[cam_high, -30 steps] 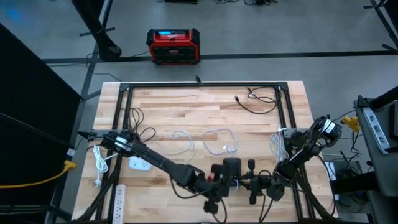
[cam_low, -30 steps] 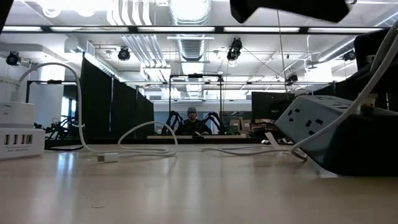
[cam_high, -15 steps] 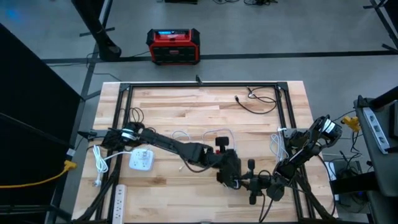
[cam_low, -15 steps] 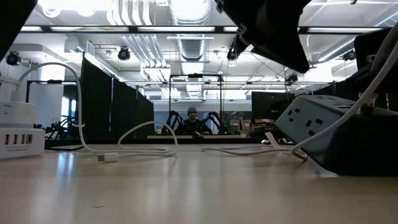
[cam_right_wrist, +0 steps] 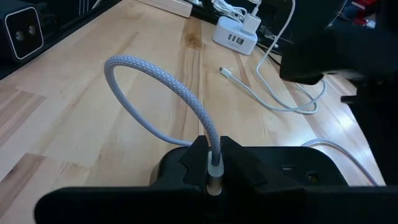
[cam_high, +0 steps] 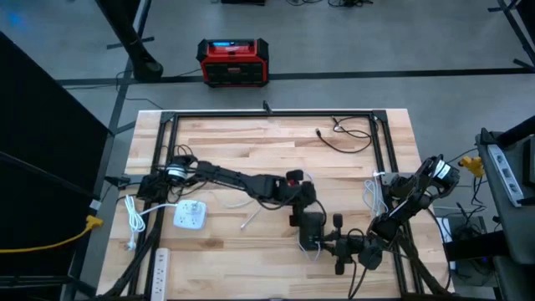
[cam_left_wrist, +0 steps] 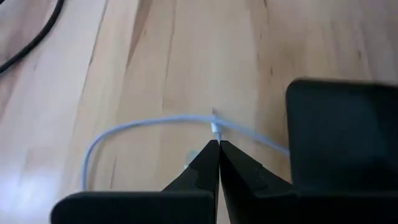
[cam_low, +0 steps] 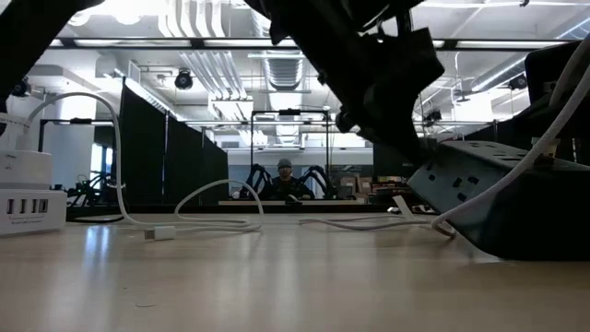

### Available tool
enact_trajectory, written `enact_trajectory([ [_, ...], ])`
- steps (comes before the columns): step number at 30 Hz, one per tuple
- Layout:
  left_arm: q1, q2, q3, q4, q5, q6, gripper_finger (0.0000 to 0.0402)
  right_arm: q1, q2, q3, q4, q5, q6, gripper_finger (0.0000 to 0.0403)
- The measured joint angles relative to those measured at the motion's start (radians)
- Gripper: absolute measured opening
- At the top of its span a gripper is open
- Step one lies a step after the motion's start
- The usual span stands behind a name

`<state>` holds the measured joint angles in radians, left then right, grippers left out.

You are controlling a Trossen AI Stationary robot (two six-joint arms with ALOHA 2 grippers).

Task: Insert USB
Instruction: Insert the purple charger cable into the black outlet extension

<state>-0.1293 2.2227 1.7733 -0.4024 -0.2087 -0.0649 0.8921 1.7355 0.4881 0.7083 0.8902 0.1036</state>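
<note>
The left gripper (cam_left_wrist: 219,149) is shut and empty above a thin white cable with a small plug at its end (cam_left_wrist: 214,129), its two dark fingers pressed together with nothing between the tips. In the high view the left arm reaches across the pale wooden worktop (cam_high: 276,138) to its middle, the gripper just behind a dark rectangular block (cam_high: 310,227) that sits near the front edge. The white cable trails in a loop over the planks.

The right gripper (cam_right_wrist: 213,163) is closed on the plug of a grey braided cable (cam_right_wrist: 158,81), which arches up and away from the fingers; a dark housing lies right beneath it. The right arm sits folded at the front right of the worktop, its gripper beside the same dark block.

A white multi-port USB charger (cam_right_wrist: 236,33) stands near the left edge, with cables already leading into it.

Judging by this, only the grey cable's plug is picked up and neither plug is seated yet: the white plug lies on the worktop, not at any socket. Alignment and the push home remain.
</note>
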Motion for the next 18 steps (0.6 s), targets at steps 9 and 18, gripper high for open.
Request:
enact_trajectory([
  [9,-0.001,0.000,-0.036,0.029,0.124,-0.034,0.0000,0.000,0.000,0.000,0.000,-0.001,0.000,0.0017],
  [18,-0.015,0.000,-0.035,0.118,0.235,-0.061,0.0000,0.000,0.000,0.000,0.001,-0.004,0.000,0.0017],
])
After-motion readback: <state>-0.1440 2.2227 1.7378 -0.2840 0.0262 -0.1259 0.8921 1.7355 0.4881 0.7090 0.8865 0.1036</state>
